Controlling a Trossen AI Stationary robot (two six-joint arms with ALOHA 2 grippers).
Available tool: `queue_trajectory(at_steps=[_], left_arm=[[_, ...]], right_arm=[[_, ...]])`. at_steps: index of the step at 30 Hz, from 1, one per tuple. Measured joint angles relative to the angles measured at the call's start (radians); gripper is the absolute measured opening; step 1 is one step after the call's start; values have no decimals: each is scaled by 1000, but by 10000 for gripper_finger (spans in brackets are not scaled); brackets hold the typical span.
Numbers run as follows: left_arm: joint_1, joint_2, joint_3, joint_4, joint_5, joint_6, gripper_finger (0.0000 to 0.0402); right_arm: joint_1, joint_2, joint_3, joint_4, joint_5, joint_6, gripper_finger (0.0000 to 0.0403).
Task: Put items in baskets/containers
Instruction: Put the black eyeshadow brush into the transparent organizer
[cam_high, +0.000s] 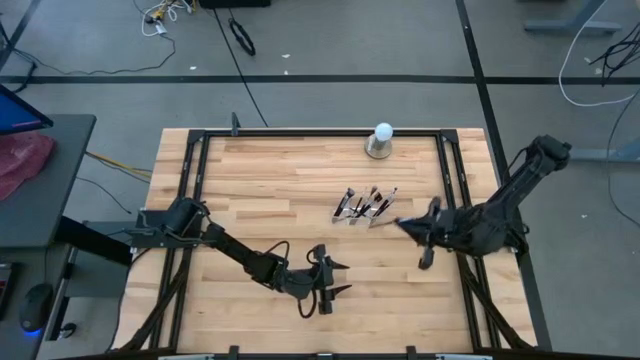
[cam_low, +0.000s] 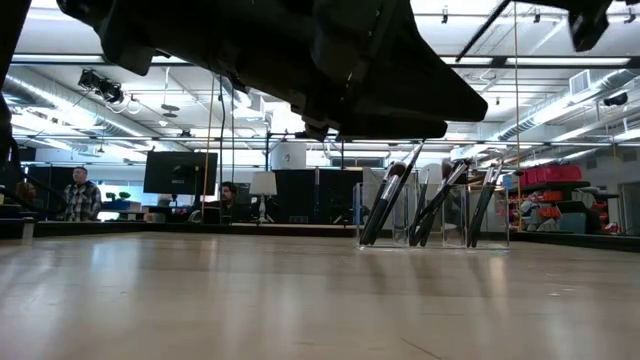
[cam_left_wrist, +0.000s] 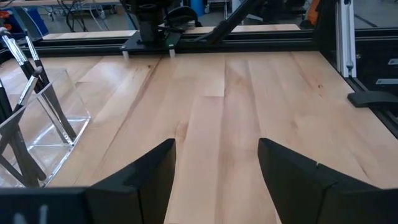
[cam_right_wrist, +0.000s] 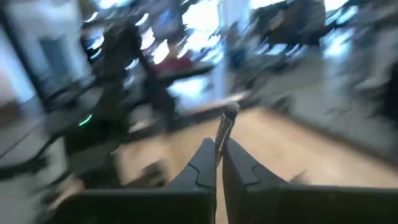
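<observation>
A clear plastic holder (cam_high: 364, 206) stands on the wood right of the table's middle. Several dark-handled brushes lean in it, heads up (cam_low: 432, 205). The left wrist view has the holder at its edge (cam_left_wrist: 38, 134). My right gripper (cam_high: 402, 222) reaches in from the table's right, just right of the holder, and is shut on one thin brush (cam_right_wrist: 224, 127). My left gripper (cam_high: 335, 277) hovers open over bare wood near the table's near edge (cam_left_wrist: 216, 149), apart from the holder. My right gripper pinches a thin brush between its two fingers. The handle (cam_right_wrist: 221, 134) runs along the fingers and sticks out past their tips, ending in a small head (cam_right_wrist: 231, 112). The fingers point toward the table's left, at the holder. The brush is lifted clear of the table.
A white ball on a grey round base (cam_high: 381, 141) stands near the far edge, behind the holder. A black metal frame (cam_high: 300, 131) runs around the table. Bare wood lies left of the holder and ahead of my left gripper. People sit at desks in the room beyond (cam_low: 82, 195).
</observation>
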Motion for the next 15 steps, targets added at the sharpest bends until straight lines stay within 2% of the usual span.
queue_trajectory(at_steps=[3, 6, 8, 11, 15], left_arm=[[0, 0, 0, 0, 0, 0, 234], [0, 0, 0, 0, 0, 0, 234], [0, 0, 0, 0, 0, 0, 234], [0, 0, 0, 0, 0, 0, 234], [0, 0, 0, -1, 1, 0, 234]], right_arm=[[-57, 15, 102, -344, -140, 203, 2], [-117, 21, 201, -695, -150, 397, 2], [-157, 21, 240, -851, -136, 494, 2], [-214, 22, 237, -931, -139, 551, 2], [-289, 22, 159, -897, -167, 583, 2]])
